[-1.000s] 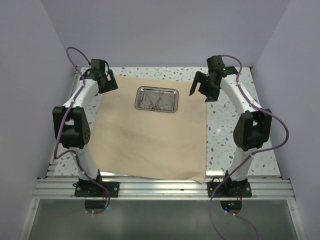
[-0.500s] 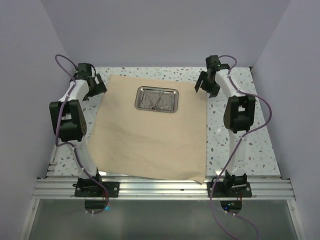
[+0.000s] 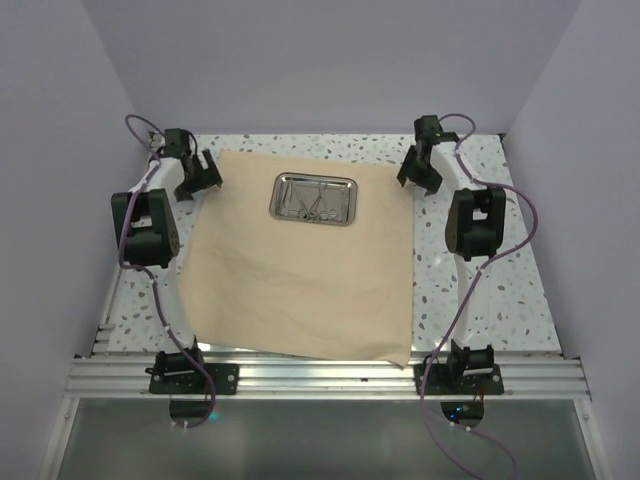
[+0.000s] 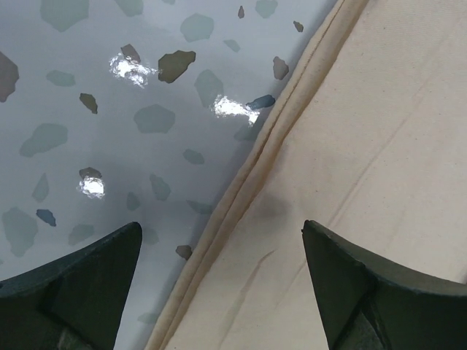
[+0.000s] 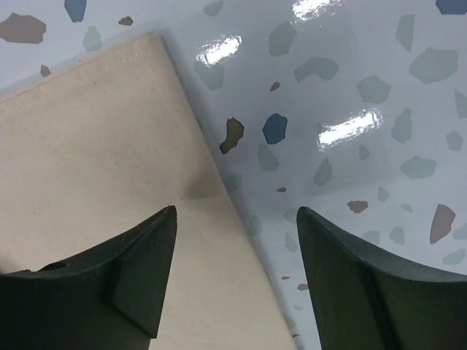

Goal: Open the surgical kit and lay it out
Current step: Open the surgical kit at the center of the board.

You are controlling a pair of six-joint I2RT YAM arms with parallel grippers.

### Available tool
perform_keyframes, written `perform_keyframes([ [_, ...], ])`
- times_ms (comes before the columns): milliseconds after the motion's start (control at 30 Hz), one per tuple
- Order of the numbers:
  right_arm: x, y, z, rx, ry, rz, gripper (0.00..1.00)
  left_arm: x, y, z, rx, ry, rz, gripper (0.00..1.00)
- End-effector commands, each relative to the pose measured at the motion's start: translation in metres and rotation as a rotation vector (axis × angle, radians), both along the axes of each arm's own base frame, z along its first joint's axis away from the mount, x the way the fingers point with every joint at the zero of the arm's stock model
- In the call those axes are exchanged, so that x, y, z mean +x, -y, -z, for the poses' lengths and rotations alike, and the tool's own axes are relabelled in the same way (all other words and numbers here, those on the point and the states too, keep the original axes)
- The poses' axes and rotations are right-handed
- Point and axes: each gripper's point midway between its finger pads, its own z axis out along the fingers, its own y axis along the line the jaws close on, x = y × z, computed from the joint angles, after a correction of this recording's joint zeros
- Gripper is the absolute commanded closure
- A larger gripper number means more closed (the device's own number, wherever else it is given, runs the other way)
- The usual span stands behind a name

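The tan cloth wrap (image 3: 300, 270) lies spread flat on the speckled table. A shiny steel tray (image 3: 315, 198) sits on its far middle part, holding small silver forceps and tweezers (image 3: 308, 203). My left gripper (image 3: 200, 172) is open over the cloth's far left edge; the left wrist view shows the hemmed edge (image 4: 255, 168) running between its fingers. My right gripper (image 3: 420, 168) is open over the cloth's far right corner, which shows in the right wrist view (image 5: 157, 87). Both grippers are empty.
The speckled table (image 3: 480, 290) shows bare strips left and right of the cloth. Lilac walls close in at the back and sides. An aluminium rail (image 3: 320, 375) runs along the near edge, and the cloth's near right corner hangs onto it.
Both arms have come down low over the cloth's edges. The left gripper stayed near the far left edge; the right gripper stayed near the far right corner. The cloth and tray have not moved.
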Motion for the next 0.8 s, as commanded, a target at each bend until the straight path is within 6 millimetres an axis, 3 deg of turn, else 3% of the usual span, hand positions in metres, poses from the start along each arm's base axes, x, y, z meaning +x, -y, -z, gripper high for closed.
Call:
perform_keyframes([
  [0,0.008,0.0,0.014,0.005,0.014,-0.006,0.3,0.023,-0.002,-0.015,-0.002,0.087,0.033,0.06],
  [100,0.009,-0.008,0.024,0.053,0.018,-0.006,0.34,0.025,-0.002,-0.012,-0.003,0.095,0.027,0.15],
  [167,0.01,-0.014,0.032,0.085,0.013,-0.01,0.37,0.028,0.0,-0.009,-0.013,0.082,0.03,0.3],
  [367,0.016,-0.028,0.043,0.136,0.009,-0.025,0.52,0.032,0.025,-0.001,0.007,0.05,0.078,0.38],
  [433,0.017,-0.03,0.044,0.152,0.011,-0.028,0.65,0.033,0.029,0.003,-0.009,0.046,0.083,0.44],
  [467,0.017,-0.031,0.047,0.161,0.007,-0.028,0.74,0.033,0.032,0.01,-0.028,0.037,0.088,0.53],
  [533,0.016,-0.038,0.05,0.186,0.001,-0.035,0.81,0.033,0.035,0.016,-0.044,0.022,0.091,0.59],
  [567,0.018,-0.039,0.053,0.191,0.004,-0.036,0.91,0.034,0.035,0.017,-0.046,0.02,0.089,0.65],
  [633,0.02,-0.045,0.053,0.216,0.007,-0.044,1.0,0.037,0.036,0.014,-0.049,0.034,0.09,0.76],
  [767,0.032,-0.05,0.051,0.238,0.033,-0.047,1.0,0.039,0.037,0.014,-0.067,0.025,0.089,0.98],
])
